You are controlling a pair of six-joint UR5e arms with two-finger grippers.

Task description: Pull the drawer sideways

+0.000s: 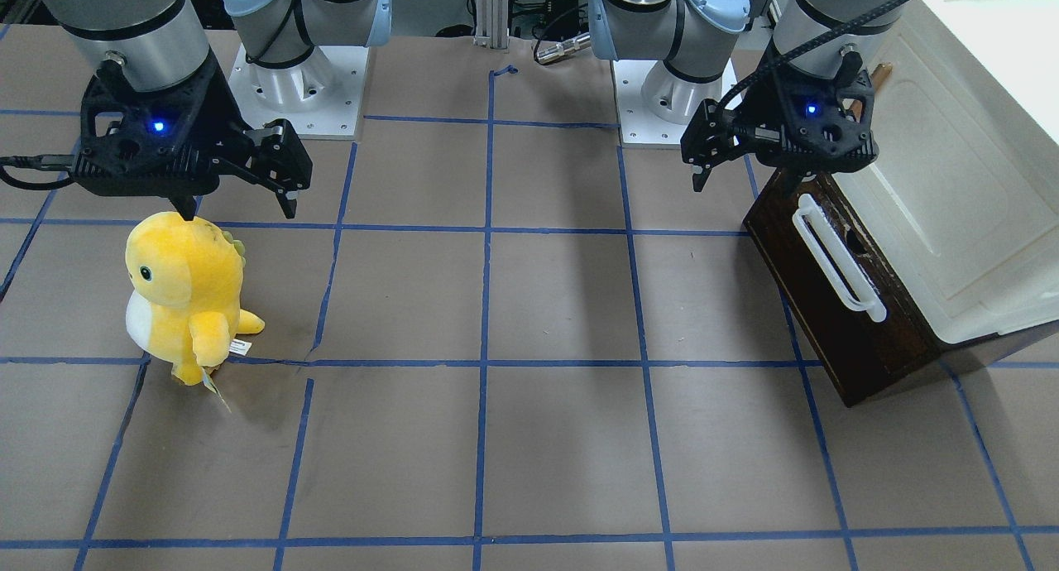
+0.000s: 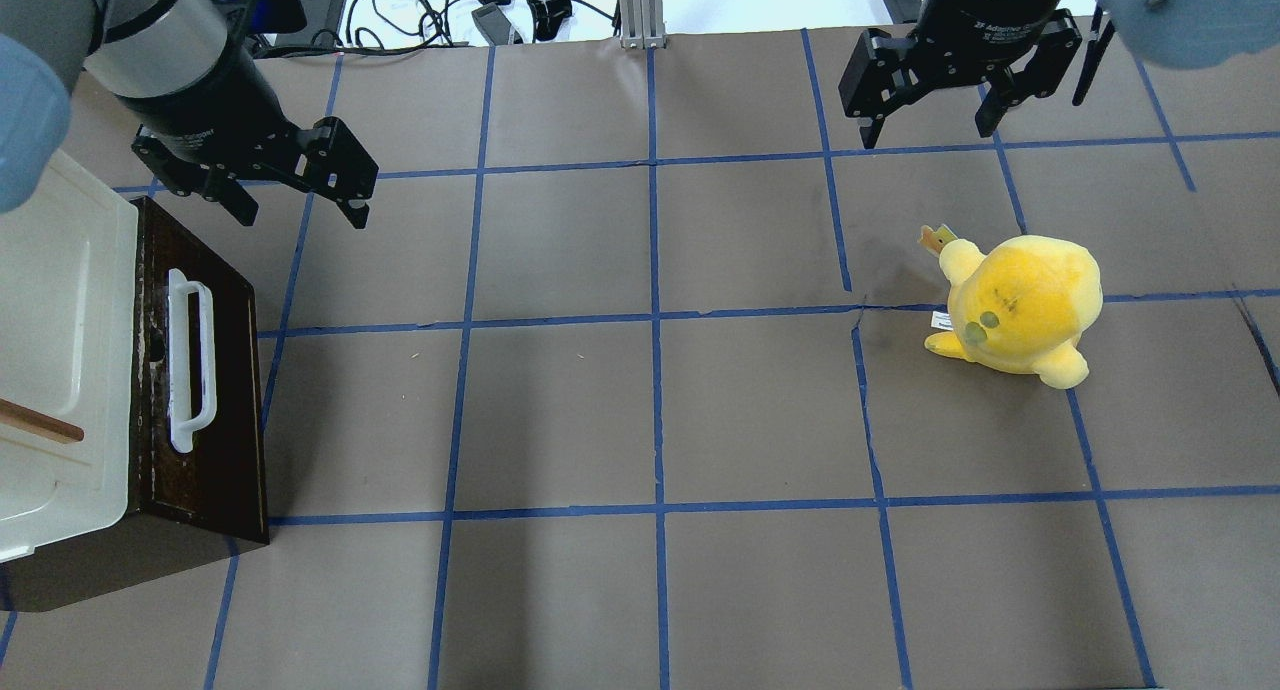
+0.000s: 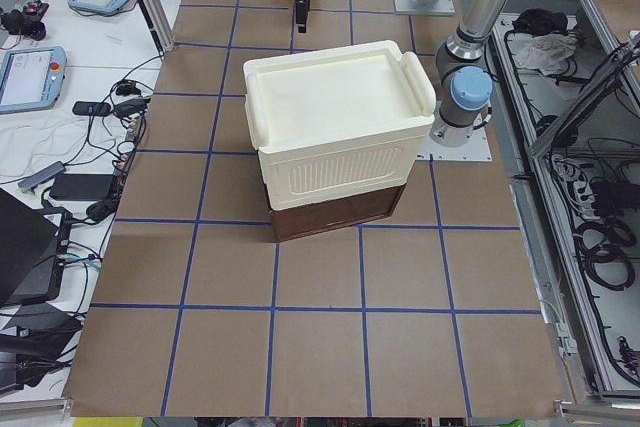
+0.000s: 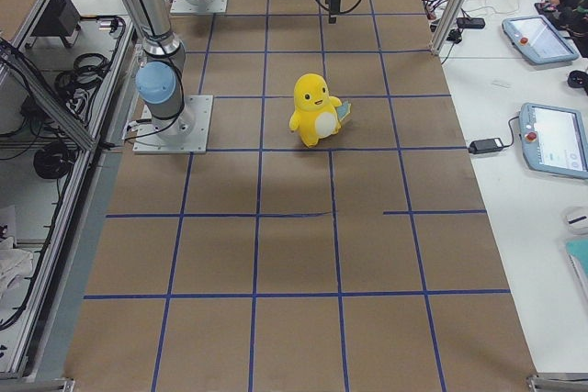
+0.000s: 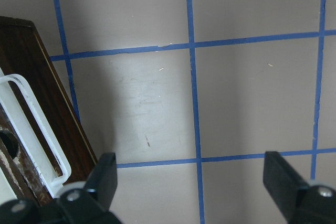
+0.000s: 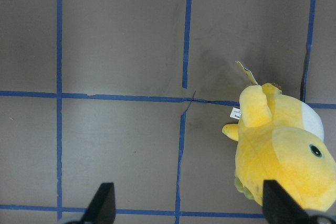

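Note:
The drawer has a dark brown front with a long white bar handle and sits against the cream-white cabinet; none of its pale interior shows. It also shows in the front view and at the left edge of the left wrist view. My left gripper is open and empty, and hovers by the end of the drawer front, apart from the handle. My right gripper is open and empty, above a yellow plush toy.
The plush toy stands upright on the brown table, which is marked with blue tape lines. A thin wooden bar is on the cabinet's front, above the drawer. The arm bases stand at the table's robot side.

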